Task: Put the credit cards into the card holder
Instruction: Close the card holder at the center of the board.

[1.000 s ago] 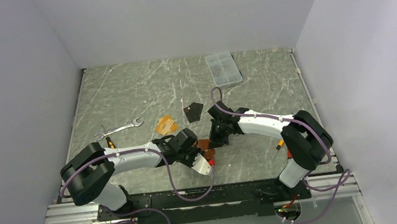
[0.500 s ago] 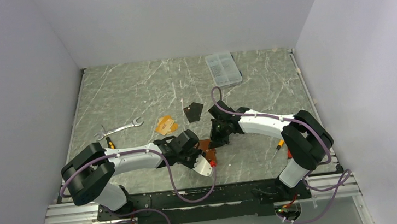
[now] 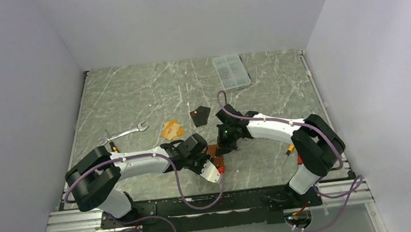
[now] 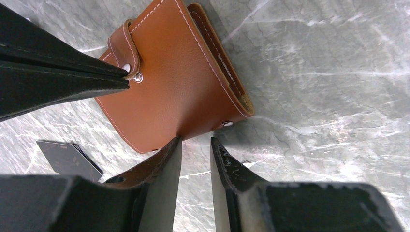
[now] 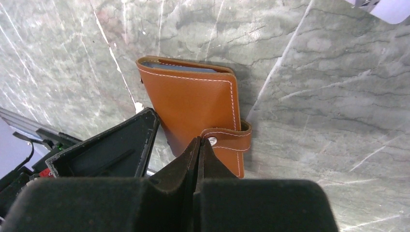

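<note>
The card holder is a brown leather wallet lying closed on the table, with its snap tab unfastened; it shows again in the right wrist view and between the two arms from above. My right gripper is shut, its tips resting against the snap tab. My left gripper is open at the holder's near edge; one fingertip touches that edge, and only table shows between the jaws. Orange-tan credit cards and black ones lie on the table behind the holder.
A clear compartment box stands at the back. A wrench and a small screwdriver lie at the left. Another small screwdriver lies beside the right arm. The black cards lie left of my left fingers.
My left gripper has edged slightly closer to the card holder. The right gripper stays shut at the snap tab, and the holder has not moved.
</note>
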{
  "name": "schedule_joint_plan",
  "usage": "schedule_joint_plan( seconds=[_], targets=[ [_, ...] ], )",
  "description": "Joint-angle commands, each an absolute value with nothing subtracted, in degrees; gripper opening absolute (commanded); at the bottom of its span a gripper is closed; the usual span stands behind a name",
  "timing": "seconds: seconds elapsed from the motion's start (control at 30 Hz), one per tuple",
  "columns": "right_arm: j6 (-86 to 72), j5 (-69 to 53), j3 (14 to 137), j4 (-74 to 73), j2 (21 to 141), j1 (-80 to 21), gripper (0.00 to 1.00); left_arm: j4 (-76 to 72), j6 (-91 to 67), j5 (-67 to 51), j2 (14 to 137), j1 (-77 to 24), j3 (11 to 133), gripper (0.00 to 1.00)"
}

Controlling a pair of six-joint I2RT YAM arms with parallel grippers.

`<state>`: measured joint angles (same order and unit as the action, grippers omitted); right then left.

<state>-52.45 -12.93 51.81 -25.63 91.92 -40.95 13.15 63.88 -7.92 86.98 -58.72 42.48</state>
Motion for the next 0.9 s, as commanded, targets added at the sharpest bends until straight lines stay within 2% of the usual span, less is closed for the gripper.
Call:
schedule_joint_plan(
  seconds=[0.0, 0.57, 0.87],
  targets=[
    [-51.01, -16.71, 53.47, -25.44, 92.05, -40.89, 0.0, 12.63, 64.81, -10.18, 87.1, -59.36, 44.21, 0.34],
    [-51.54, -15.33, 53.42, -25.49, 93.93, -40.87, 0.0, 12.61, 62.74, -9.6, 86.19, -59.32, 43.97, 0.32],
    [-53.68, -13.8, 48.57, -23.72, 91.47, -40.87, 0.0, 12.54, 61.6, -9.27, 85.04, -58.68, 43.51, 0.32]
  ],
)
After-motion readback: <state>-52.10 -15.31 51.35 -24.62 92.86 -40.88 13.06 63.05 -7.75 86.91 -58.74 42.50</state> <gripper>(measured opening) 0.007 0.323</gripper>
